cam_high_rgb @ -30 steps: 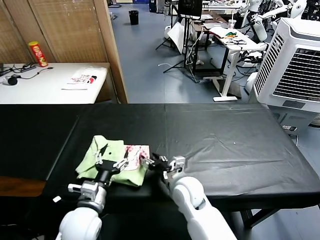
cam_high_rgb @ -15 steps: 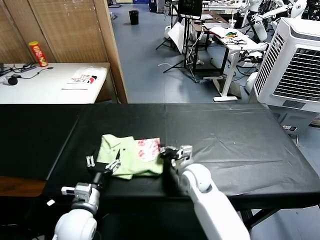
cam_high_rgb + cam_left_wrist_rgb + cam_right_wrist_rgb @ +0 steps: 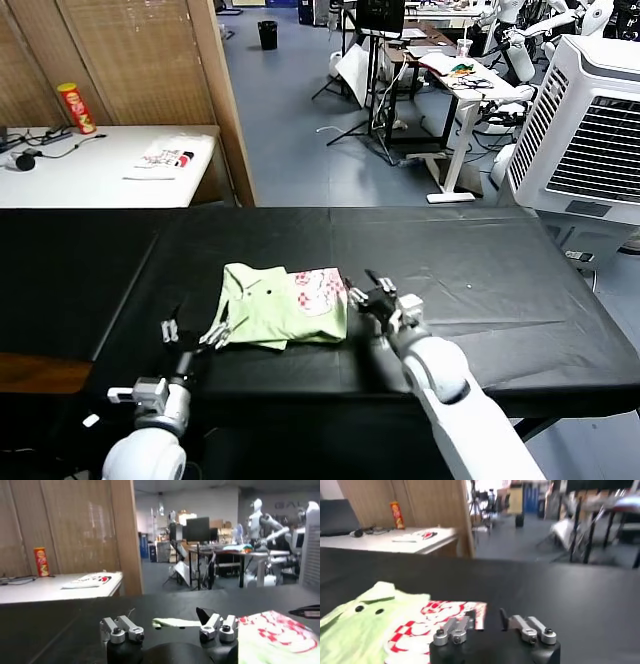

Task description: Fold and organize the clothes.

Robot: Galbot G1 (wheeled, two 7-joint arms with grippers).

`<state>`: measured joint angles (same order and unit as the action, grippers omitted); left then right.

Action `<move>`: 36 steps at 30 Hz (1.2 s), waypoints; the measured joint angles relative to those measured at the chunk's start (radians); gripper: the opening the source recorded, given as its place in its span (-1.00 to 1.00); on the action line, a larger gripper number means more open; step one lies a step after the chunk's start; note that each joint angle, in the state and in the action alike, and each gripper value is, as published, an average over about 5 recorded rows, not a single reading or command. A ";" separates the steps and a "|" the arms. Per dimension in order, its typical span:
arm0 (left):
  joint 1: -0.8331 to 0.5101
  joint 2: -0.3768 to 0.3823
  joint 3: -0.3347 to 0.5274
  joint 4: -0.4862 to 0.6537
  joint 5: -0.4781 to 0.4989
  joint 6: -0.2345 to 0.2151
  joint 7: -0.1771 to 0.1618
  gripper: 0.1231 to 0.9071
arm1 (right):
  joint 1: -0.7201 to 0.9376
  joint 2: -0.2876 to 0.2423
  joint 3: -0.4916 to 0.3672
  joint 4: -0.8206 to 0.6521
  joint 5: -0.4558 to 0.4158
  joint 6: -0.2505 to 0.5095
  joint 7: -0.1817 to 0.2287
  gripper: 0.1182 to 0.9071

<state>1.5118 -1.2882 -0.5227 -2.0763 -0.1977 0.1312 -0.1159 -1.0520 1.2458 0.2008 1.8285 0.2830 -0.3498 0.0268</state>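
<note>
The clothes, one pale green shirt folded into a packet, lie on the black table with the collar and the pink-and-white print facing up. My right gripper stands open just off the shirt's right edge. In the right wrist view one finger overlaps the edge of the print, and nothing sits between the jaws of the right gripper. My left gripper hangs open by the shirt's near left corner. From the left wrist, the left gripper is empty, with the shirt beyond it.
A white side table at the back left holds a white folded item with red and black print and a red can. A wooden partition stands behind the black table. A large white air cooler stands at the right.
The shirt has slid right and away from the near edge along with my right gripper, which shut and has now opened off it. My left gripper has come off the shirt.
</note>
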 joint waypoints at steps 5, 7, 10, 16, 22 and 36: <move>0.034 0.015 0.005 -0.028 -0.029 0.022 -0.035 0.72 | -0.141 -0.028 0.046 0.108 -0.070 0.114 0.044 0.70; 0.059 0.025 0.005 -0.047 -0.054 0.031 -0.063 0.72 | -0.201 -0.036 0.065 0.146 -0.097 0.158 0.061 0.72; 0.119 0.043 -0.004 -0.087 -0.082 0.032 -0.092 0.72 | -0.306 -0.047 0.097 0.199 -0.137 0.222 0.088 0.72; 0.276 0.055 -0.030 -0.173 -0.087 0.012 -0.099 0.72 | -0.516 -0.056 0.152 0.290 -0.203 0.287 0.128 0.72; 0.384 0.061 -0.058 -0.233 -0.088 0.017 -0.096 0.72 | -0.671 -0.042 0.191 0.374 -0.202 0.275 0.174 0.72; 0.552 0.102 -0.187 -0.270 -0.176 -0.003 -0.080 0.72 | -0.930 -0.016 0.286 0.500 -0.089 0.233 0.275 0.72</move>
<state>2.0637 -1.1864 -0.7102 -2.3463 -0.3737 0.1287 -0.1962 -1.9819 1.2296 0.4865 2.3288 0.1941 -0.1170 0.3019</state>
